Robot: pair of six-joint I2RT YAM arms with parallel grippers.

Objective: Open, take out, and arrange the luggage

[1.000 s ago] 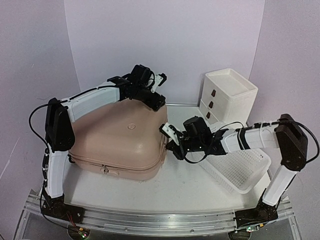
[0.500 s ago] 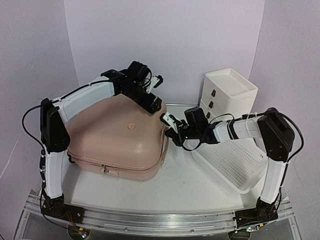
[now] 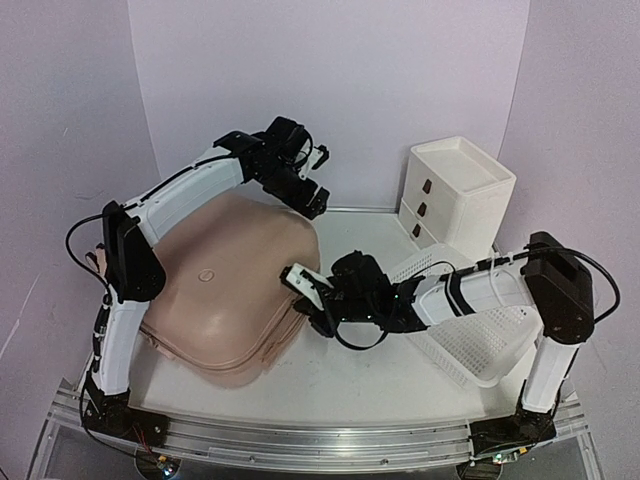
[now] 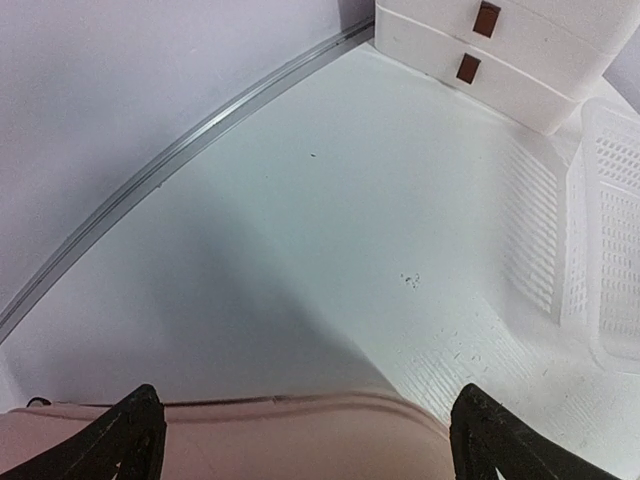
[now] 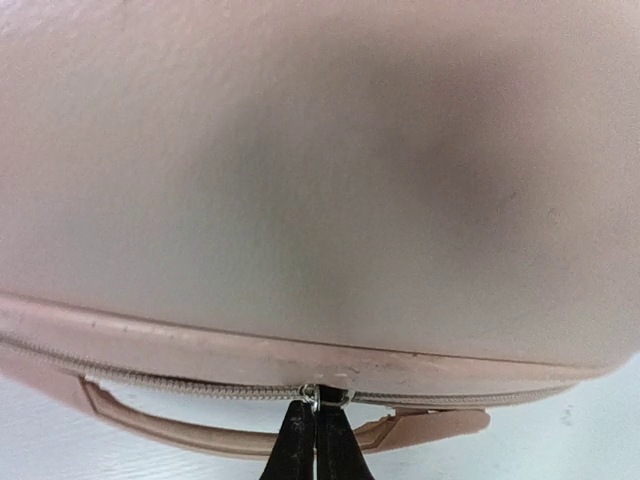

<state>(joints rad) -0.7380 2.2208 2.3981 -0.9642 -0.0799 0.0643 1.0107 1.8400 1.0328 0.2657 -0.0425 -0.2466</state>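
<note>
A: Saw left end effector (image 3: 316,183)?
B: Gaped wide, held nothing, above luggage's (image 3: 225,290) far edge.
A: And right end effector (image 5: 315,440)?
B: Pinched shut on zipper pull (image 5: 322,396). Found luggage flat on tabletop (image 3: 360,370), left side.

There is one luggage (image 3: 225,290) on one bench (image 3: 370,372), and one zipper pull (image 5: 312,396) shows on it. There is one white perforated basket (image 3: 490,350). One white drawer unit (image 3: 460,185) shows three brown handles (image 3: 426,186). There are two grippers: the left gripper (image 4: 305,435) and the right gripper (image 5: 316,430).
</note>
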